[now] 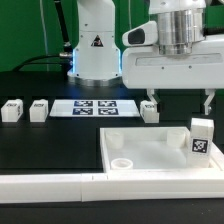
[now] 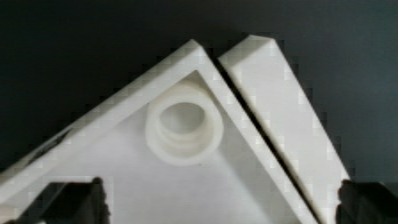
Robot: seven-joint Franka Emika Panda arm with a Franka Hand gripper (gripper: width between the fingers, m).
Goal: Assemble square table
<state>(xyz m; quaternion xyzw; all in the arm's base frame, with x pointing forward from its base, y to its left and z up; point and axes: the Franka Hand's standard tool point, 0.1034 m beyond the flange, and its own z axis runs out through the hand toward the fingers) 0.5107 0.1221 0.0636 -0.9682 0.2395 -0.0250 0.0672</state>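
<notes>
The square top (image 1: 150,150) is white, the leg blocks (image 1: 38,110) white with black-white tags, the table (image 1: 50,150) black.

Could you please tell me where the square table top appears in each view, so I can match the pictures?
Exterior view: the square table top lies at lower right, under the open gripper.
Wrist view: one corner of the top, with a round socket, fills most of the picture.
Shared landmark: the gripper, its fingers apart over the top in both views.
</notes>
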